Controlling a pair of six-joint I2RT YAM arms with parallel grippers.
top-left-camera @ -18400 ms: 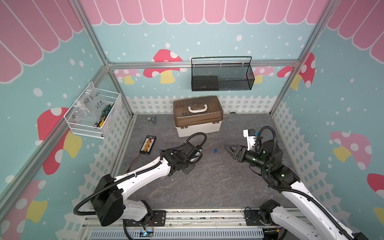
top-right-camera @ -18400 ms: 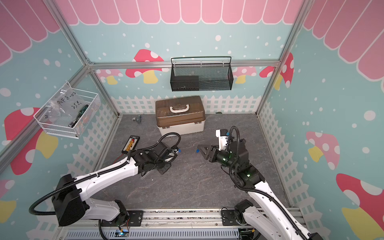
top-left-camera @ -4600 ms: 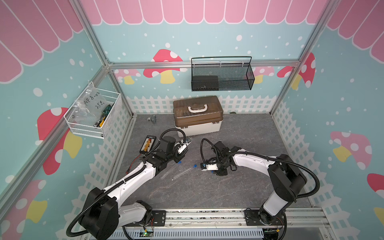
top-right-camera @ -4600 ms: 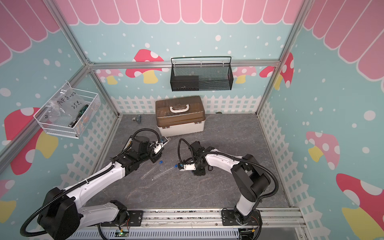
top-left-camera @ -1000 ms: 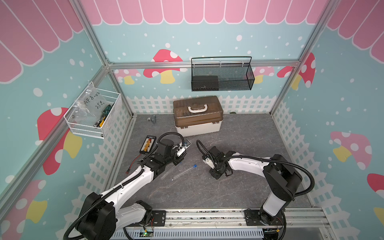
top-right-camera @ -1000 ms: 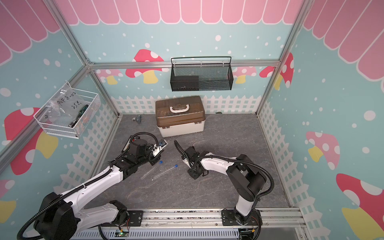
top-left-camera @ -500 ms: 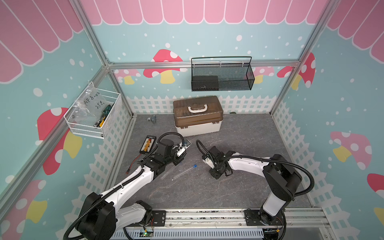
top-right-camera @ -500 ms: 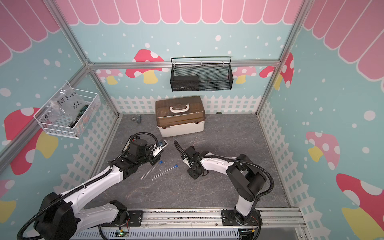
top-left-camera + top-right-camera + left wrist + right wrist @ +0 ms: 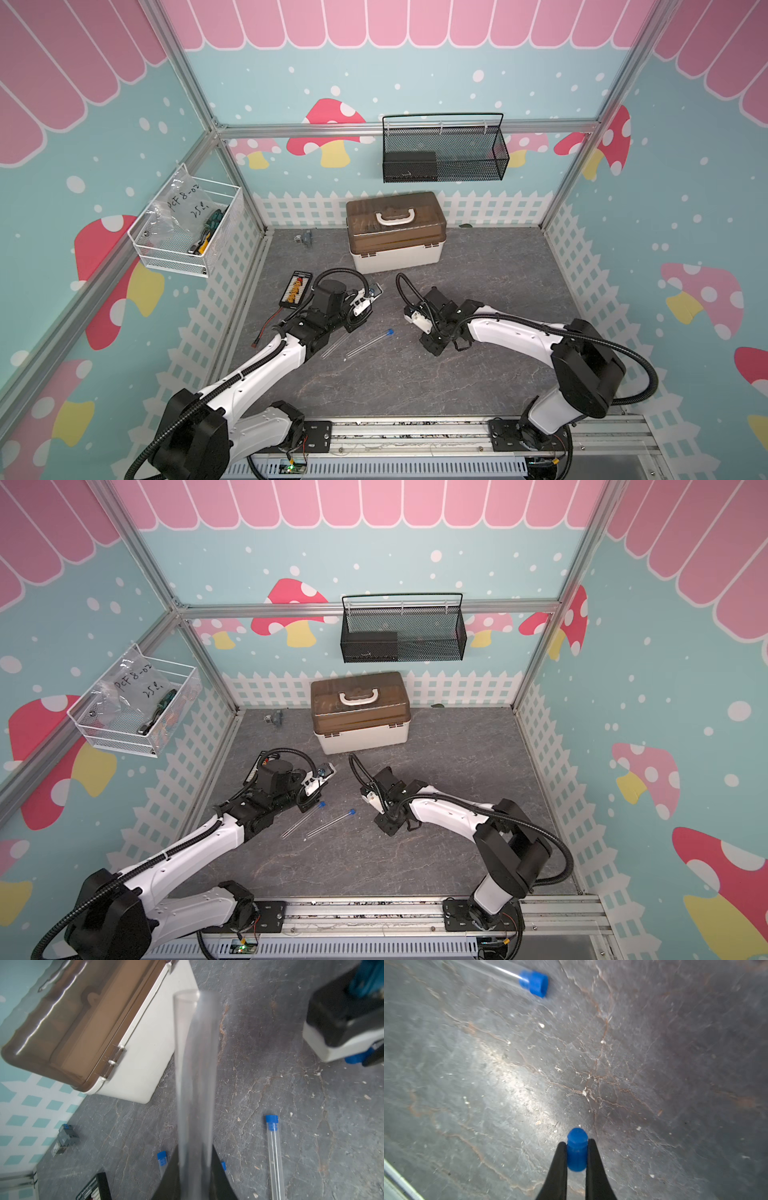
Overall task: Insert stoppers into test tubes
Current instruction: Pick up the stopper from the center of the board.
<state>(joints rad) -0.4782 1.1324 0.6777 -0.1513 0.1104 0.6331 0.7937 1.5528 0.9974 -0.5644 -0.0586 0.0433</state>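
Note:
My left gripper (image 9: 195, 1152) is shut on a clear open-mouthed test tube (image 9: 195, 1059) that points away from it, above the mat; in both top views this gripper (image 9: 375, 290) (image 9: 326, 771) is left of centre. My right gripper (image 9: 577, 1145) is shut on a blue stopper (image 9: 577, 1152) just over the mat, and it points down at mid-floor (image 9: 433, 348) (image 9: 389, 828). Between the arms lie two stoppered tubes (image 9: 300, 821) (image 9: 330, 825), the nearer one's blue stopper (image 9: 534, 983) showing in the right wrist view. Another blue stopper (image 9: 223, 1165) peeks from behind a left finger.
A white toolbox with a brown lid (image 9: 395, 232) stands at the back centre. A black board with yellow connectors (image 9: 296, 289) lies left of my left arm, with a small grey part (image 9: 305, 239) in the far left corner. Wire baskets hang on the walls.
My right gripper's jaws have come together on the blue stopper. That gripper has come down and turned, my left arm has stayed about where it was, and the left gripper still grips its tube.

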